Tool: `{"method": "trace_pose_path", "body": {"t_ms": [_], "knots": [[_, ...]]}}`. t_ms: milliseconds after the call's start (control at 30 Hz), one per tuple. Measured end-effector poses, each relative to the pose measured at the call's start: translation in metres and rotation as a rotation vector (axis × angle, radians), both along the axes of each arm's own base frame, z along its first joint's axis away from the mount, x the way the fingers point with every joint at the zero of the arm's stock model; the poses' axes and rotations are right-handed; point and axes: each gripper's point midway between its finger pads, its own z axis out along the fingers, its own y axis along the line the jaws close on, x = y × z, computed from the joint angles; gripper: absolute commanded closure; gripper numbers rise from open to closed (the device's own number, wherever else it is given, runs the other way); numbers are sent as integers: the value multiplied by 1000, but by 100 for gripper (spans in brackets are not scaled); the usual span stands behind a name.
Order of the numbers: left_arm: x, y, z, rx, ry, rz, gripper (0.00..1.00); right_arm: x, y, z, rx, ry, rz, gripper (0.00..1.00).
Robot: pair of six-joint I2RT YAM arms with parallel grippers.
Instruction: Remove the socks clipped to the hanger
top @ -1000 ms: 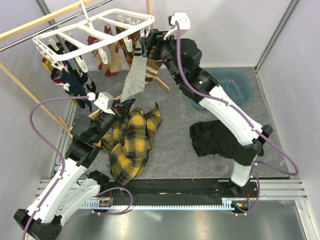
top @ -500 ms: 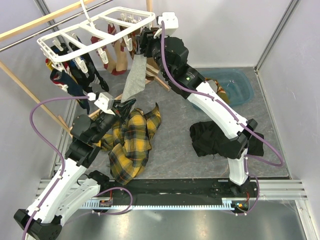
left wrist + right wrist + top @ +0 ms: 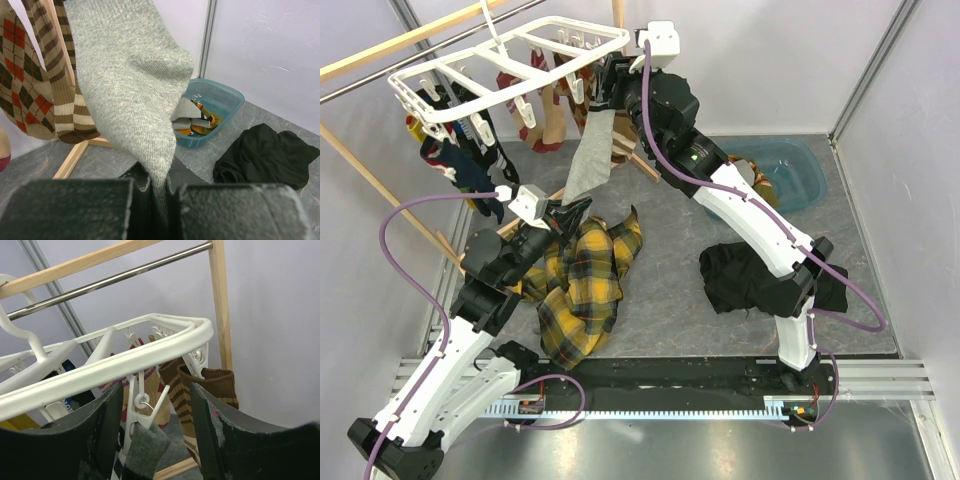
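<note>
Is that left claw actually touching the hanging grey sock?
Touching. The left wrist view shows the grey sock running down into the left gripper, its lower end pinched between the shut fingers.

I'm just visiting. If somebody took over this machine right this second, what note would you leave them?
Left gripper: shut on the grey sock, at its lower end.
Right gripper: open, astride the clip holding that sock to the hanger.
Done: a few socks seem to lie in the blue tub.
Left: release the grey sock, then the rest on the hanger, such as the brown striped sock and the argyle sock.
</note>
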Motion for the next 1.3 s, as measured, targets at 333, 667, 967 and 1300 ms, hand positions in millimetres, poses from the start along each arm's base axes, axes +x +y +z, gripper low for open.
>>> {"method": "trace_pose_path", "body": {"t_ms": [333, 667, 967, 1300], "knots": [[0, 0, 0, 0, 0, 0, 98, -2, 1, 7, 5, -21, 13, 100], [-2, 1, 0, -1, -3, 0, 98, -2, 3, 7, 9, -25, 22, 72], [-4, 2, -1, -1, -3, 0, 98, -33, -13, -36, -77, 27, 95, 30], [-10, -5, -1, 8, -8, -49, 98, -146, -72, -63, -213, -141, 334, 26]]}}
